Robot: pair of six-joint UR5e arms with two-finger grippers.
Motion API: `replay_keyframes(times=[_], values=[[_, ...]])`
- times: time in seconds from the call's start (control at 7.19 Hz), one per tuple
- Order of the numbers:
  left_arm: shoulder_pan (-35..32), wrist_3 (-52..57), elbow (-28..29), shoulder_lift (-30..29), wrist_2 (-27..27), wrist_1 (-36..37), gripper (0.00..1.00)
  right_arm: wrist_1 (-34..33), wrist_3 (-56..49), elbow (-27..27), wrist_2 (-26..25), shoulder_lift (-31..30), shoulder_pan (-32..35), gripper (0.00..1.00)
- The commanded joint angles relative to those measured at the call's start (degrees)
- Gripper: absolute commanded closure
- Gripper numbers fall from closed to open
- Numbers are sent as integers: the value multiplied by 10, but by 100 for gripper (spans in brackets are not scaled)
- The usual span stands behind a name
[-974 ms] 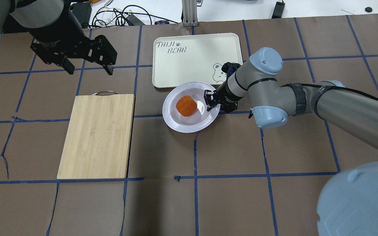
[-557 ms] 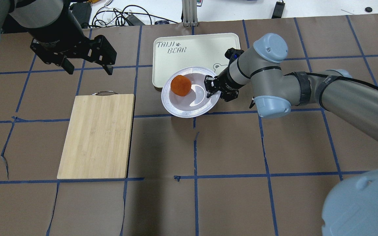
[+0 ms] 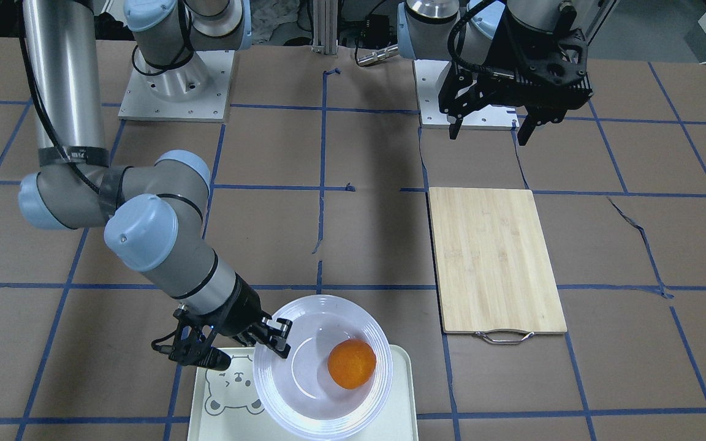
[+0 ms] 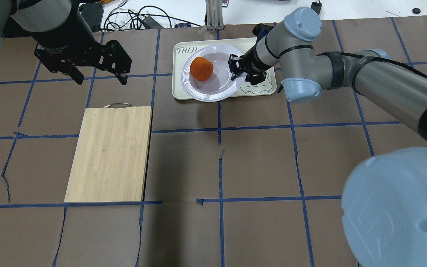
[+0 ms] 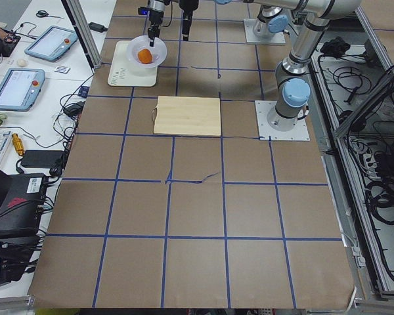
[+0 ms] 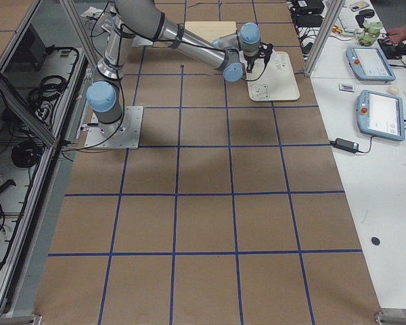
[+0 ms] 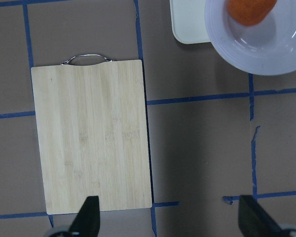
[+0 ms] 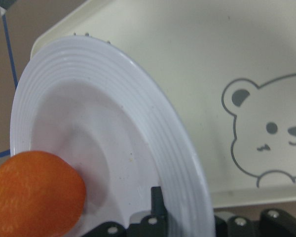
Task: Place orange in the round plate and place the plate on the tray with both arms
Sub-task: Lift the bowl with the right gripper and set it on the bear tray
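**Plate gripped over the tray, orange inside**

The right gripper (image 4: 237,69) is clenched on the rim of the round plate (image 4: 198,94), one finger (image 8: 157,200) inside the ribbed rim and the other beneath it, at the edge of the plate nearest the bear face; the right arm reaches across the tray's bear corner to get there. The plate sits over the tray (image 4: 179,87), covering much of its middle and overhanging the long edge nearest the robot; whether its underside touches the tray I cannot tell. The orange (image 4: 201,68) lies in the plate's sunken centre, on the side away from the clenched fingers, and touches neither of them.

The left gripper (image 4: 100,78) hangs released, its jaws spread wide and holding nothing, high above the right edge of the wooden cutting board (image 4: 109,154); it is well apart from plate and tray. The board lies flat, its metal handle pointing away from the robot, with the tray off beyond its far right corner.
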Motion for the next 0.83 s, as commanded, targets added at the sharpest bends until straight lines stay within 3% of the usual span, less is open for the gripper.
replay_keyframes(times=[0.0,0.42,0.7], values=[[1,1,0,-1,0,2,0,0,26,-73,3,71,-10,91],[1,-1,-3,-1,0,3,0,-2,27,-75,3,97,-29,87],[1,-2,-3,-1,0,3,0,-3,27,-69,-8,94,-30,71]])
